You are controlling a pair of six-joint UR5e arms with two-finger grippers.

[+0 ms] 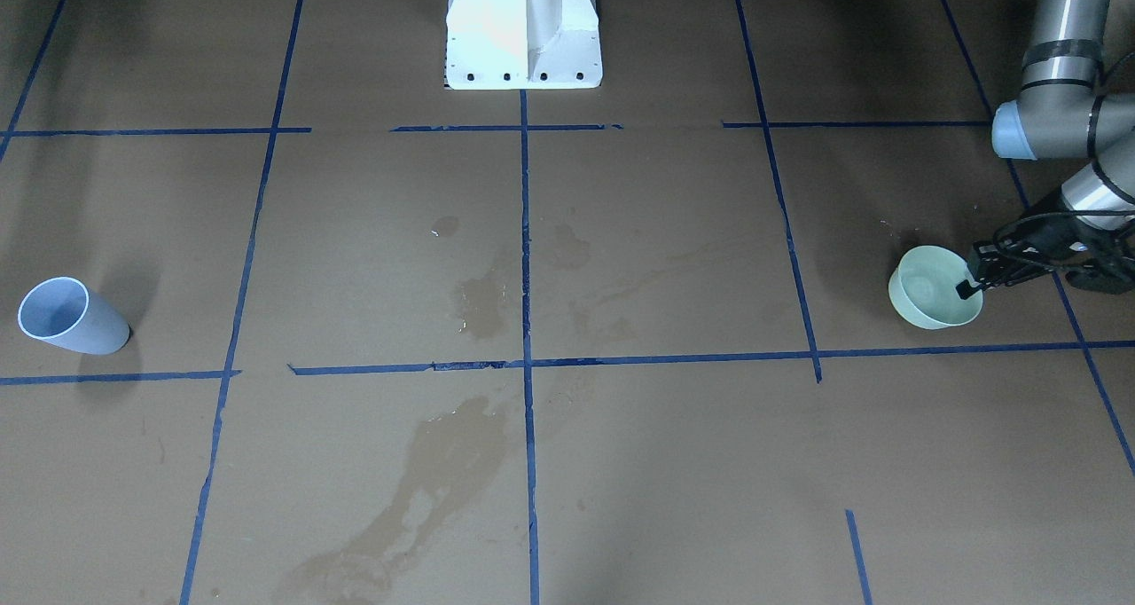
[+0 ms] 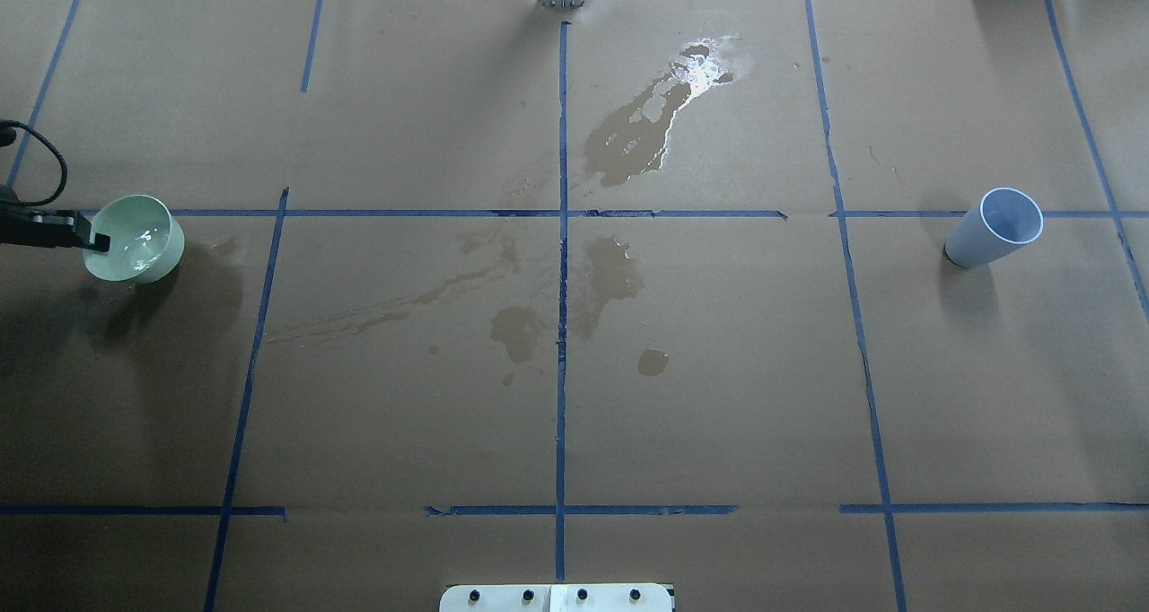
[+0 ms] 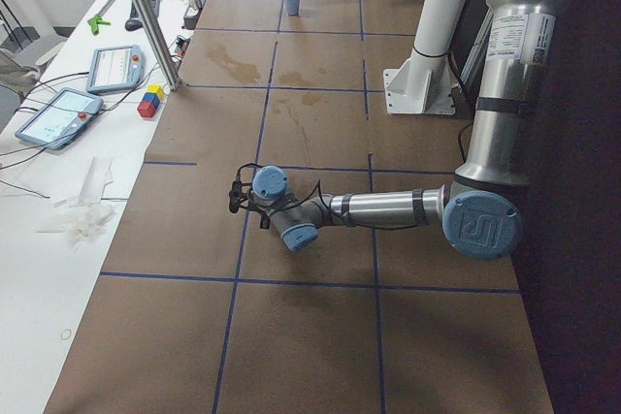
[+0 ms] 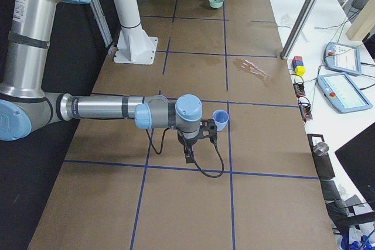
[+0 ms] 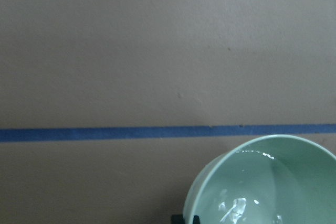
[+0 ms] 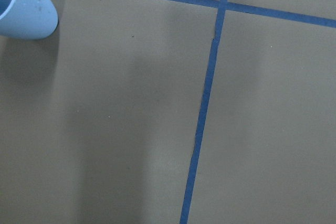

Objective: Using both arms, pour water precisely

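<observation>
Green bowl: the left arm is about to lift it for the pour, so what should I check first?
1. Water in the green bowl: ok, glints show.
2. Left gripper at the bowl's rim: ok.
3. Grip firmly closed: ok.
4. Blue cup upright: ok.
5. Right gripper holding the cup: not ok; it stands alone.
6. Paper dry: not ok, wet stains mid-table.
</observation>
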